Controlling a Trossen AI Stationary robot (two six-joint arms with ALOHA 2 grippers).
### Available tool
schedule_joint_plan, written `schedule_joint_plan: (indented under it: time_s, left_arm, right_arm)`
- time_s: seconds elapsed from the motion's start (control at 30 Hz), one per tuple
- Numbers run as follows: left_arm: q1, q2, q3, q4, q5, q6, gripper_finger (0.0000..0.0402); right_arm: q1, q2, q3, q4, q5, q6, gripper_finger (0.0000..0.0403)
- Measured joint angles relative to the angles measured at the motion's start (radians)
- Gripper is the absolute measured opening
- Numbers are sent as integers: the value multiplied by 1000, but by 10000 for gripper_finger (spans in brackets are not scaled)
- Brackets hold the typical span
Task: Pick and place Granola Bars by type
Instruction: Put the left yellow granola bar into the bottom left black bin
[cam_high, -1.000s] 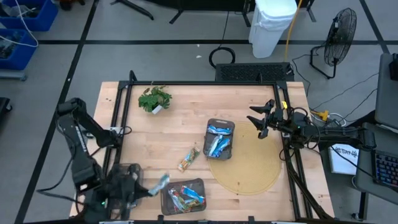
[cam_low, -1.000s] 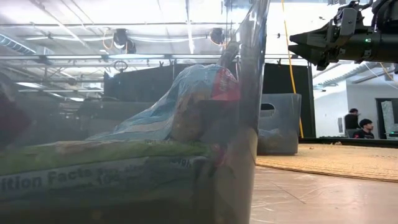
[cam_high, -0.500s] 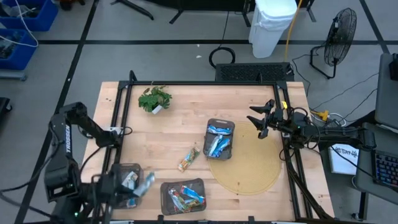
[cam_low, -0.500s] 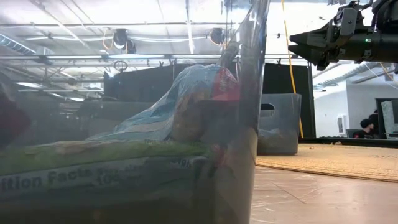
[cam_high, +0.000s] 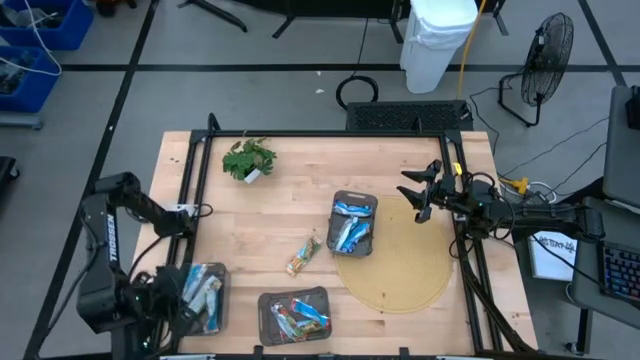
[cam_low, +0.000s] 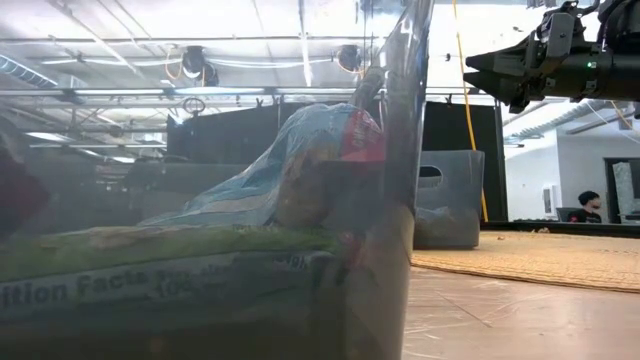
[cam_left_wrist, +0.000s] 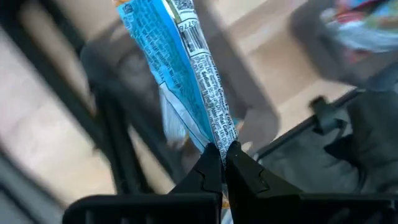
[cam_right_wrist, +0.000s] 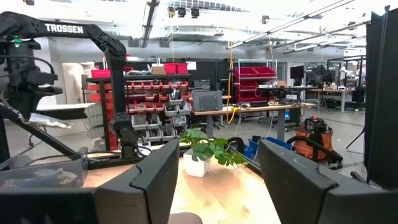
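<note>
My left gripper (cam_high: 182, 302) is at the table's near left corner, shut on a blue and white granola bar (cam_left_wrist: 180, 68) above a dark mesh tray (cam_high: 222, 312) that holds blue bars (cam_high: 205, 290). A second tray (cam_high: 322, 296) at the near edge holds red, blue and green bars (cam_high: 298, 316). A third tray (cam_high: 336, 205) mid-table holds blue bars (cam_high: 350, 228). One brown and green bar (cam_high: 303, 255) lies flat on the wood between the trays. My right gripper (cam_high: 418, 195) hovers open over the right side of the table. My left gripper (cam_left_wrist: 222, 149) pinches the blue and white bar by one end of its wrapper (cam_left_wrist: 216, 138) between its two fingertips. The bar sticks out straight beyond the fingers, lying along them, over the near left tray (cam_left_wrist: 118, 81). Whether its free end (cam_left_wrist: 134, 9) touches the tray, I cannot tell.
A green plant sprig (cam_high: 247, 158) sits near the far left corner. A round woven mat (cam_high: 410, 265) covers the table's right part. A black frame (cam_high: 195, 200) runs along the table's edges. In the low view a tray wall (cam_low: 395, 200) fills the near field.
My left gripper has swung toward the table's left along the near edge, staying shut and carrying the blue and white bar from beside the middle near tray to over the near left tray. The right arm has kept still.
</note>
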Motion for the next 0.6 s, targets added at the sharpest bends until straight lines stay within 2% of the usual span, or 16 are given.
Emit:
schedule_joint_plan:
  time_s: [0.1,0.23,0.43,0.6]
  left_arm:
    - [4,23,0,10,56,-57,6]
    - [27,63,0,44,68,-51,6]
    - [82,125,0,49,173,-50,6]
    - [110,177,0,51,181,-46,6]
  right_arm:
    - [0,0,0,0,0,0,210]
    - [0,0,0,0,0,0,210]
    - [0,0,0,0,0,0,210]
    - [0,0,0,0,0,0,210]
